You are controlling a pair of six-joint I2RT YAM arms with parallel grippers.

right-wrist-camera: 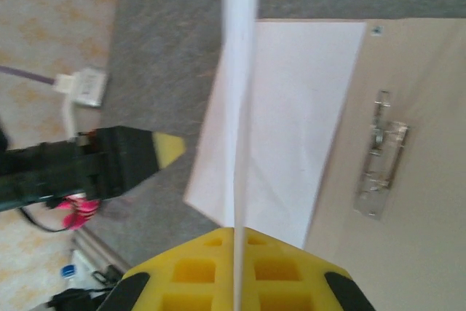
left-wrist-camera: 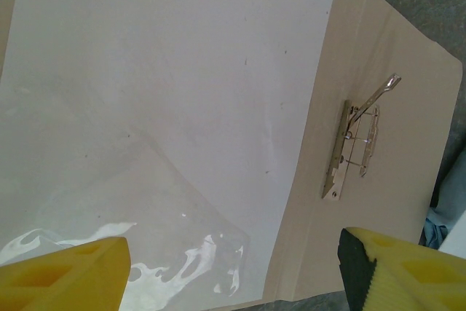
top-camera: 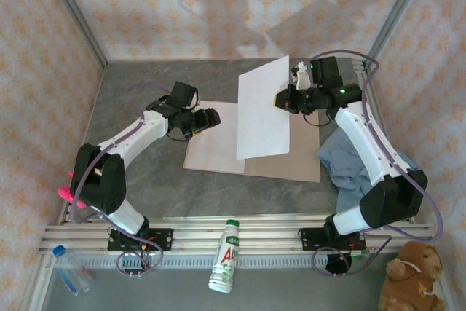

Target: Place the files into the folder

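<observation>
The tan folder (top-camera: 302,164) lies open and flat in the middle of the table, its metal fastener (left-wrist-camera: 357,143) along the spine. One white file (left-wrist-camera: 167,92) lies flat on the folder's left half, partly under a clear glossy film. My right gripper (top-camera: 282,100) is shut on the edge of the second file (top-camera: 262,111), which hangs tilted above the folder. In the right wrist view this file (right-wrist-camera: 239,71) runs edge-on out of the closed yellow fingers (right-wrist-camera: 189,271). My left gripper (top-camera: 204,125) hovers open over the lying file, holding nothing.
A crumpled light blue cloth (top-camera: 349,162) lies right of the folder under the right arm. A white bottle (top-camera: 227,256) lies on the front rail, with a plush toy (top-camera: 411,278) at the front right. Patterned walls close in the back and sides.
</observation>
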